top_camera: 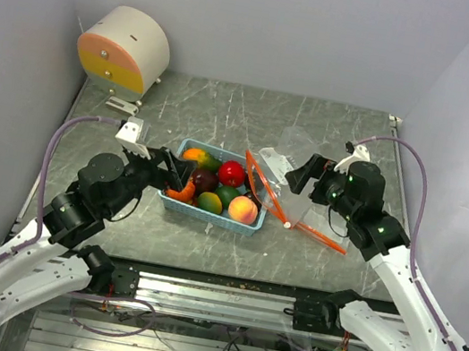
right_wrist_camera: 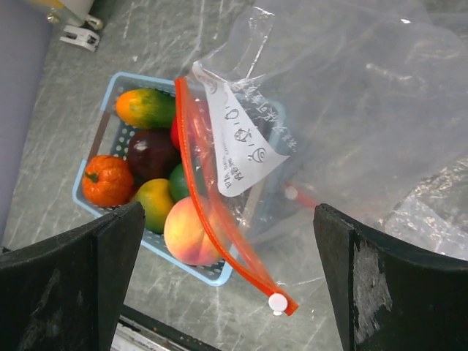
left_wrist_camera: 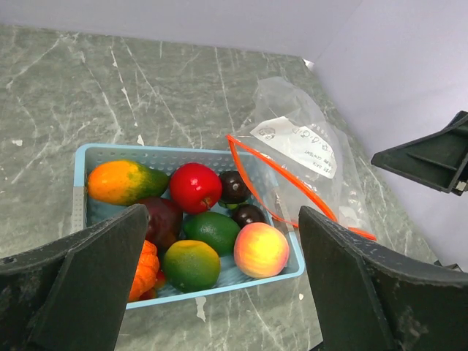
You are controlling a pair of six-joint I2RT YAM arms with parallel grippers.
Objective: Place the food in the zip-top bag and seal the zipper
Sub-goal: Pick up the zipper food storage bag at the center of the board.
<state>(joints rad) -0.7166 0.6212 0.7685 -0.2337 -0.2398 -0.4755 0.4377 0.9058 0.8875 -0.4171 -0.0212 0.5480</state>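
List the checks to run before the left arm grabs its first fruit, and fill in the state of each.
1. Left gripper open and empty: ok.
2. Right gripper open and empty: ok.
3. Fruit reachable: the peach and red apple lie uncovered in the light blue basket: ok.
4. Zip-top bag mouth open: its orange zipper gapes next to the basket: ok.
5. Bag steadied: neither gripper holds it: not ok.
6. White slider parked at the zipper's end: ok.
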